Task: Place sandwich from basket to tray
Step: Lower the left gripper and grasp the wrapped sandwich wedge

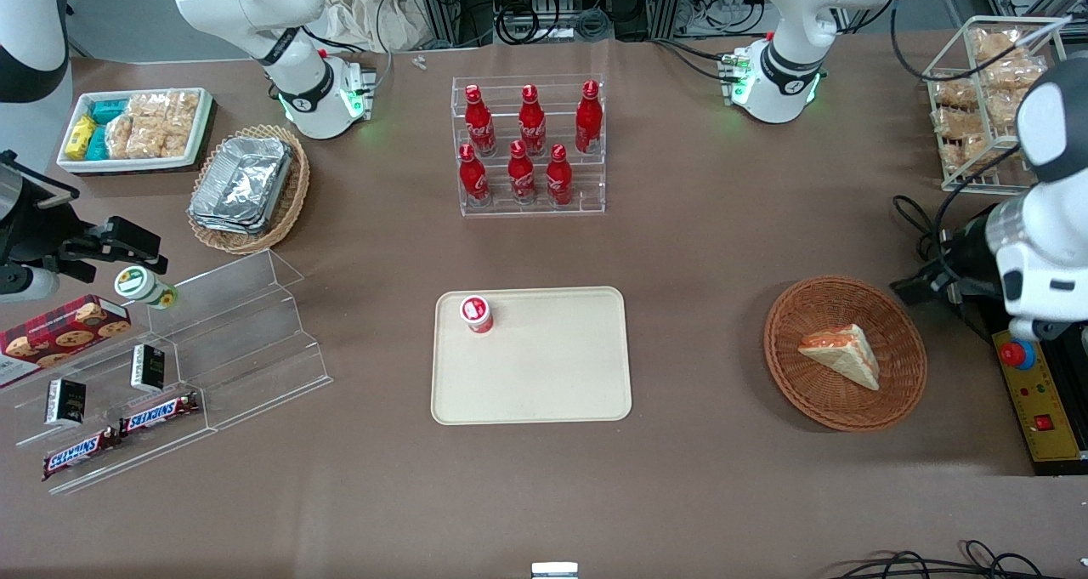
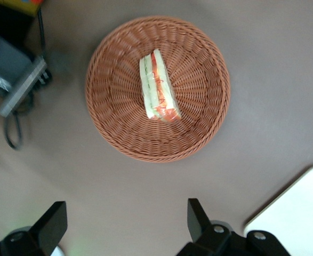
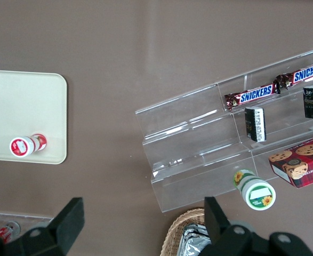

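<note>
The sandwich point(image 1: 843, 354), a pale bread wedge with red-orange and green filling, lies in the round reddish-brown wicker basket point(image 1: 786, 315). Both show in the left wrist view: sandwich point(image 2: 157, 88), basket point(image 2: 105, 125). My left gripper point(image 1: 916, 288) hovers above the table beside the basket's rim, toward the working arm's end and slightly farther from the front camera. It is open and empty point(image 2: 125, 221), over bare table. The beige tray point(image 1: 552, 383) lies mid-table, and its corner shows in the left wrist view point(image 2: 300, 208).
A small red-capped container point(image 1: 478, 314) stands on the tray's corner. A yellow control box with a red button point(image 1: 1033, 392) and cables point(image 1: 914, 213) lie beside the basket. A rack of red bottles point(image 1: 529, 145) stands farther back. An acrylic shelf point(image 1: 212, 349) lies toward the parked arm's end.
</note>
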You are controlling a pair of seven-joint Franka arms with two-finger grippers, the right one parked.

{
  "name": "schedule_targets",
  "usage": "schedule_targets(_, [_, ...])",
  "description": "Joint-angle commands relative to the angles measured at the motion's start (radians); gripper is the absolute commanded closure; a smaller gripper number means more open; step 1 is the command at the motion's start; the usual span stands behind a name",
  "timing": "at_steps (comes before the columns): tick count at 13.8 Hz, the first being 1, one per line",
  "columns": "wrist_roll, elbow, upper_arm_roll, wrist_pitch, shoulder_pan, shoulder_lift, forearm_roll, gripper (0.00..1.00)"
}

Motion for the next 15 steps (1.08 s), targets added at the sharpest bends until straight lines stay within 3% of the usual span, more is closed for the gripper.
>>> schedule_targets(1, [-0.166,-0.047,0.000,0.109,0.024,0.054,-0.046,0.00])
schedule_targets(6, [-0.289,-0.321,0.000,0.495,0.026,0.084,-0.038,0.00])
schedule_targets(14, [-0.326,-0.333,0.000,0.649,0.023,0.243,-0.010,0.00])
schedule_targets(15, [-0.332,-0.329,0.000,0.669,0.023,0.252,-0.010,0.07])
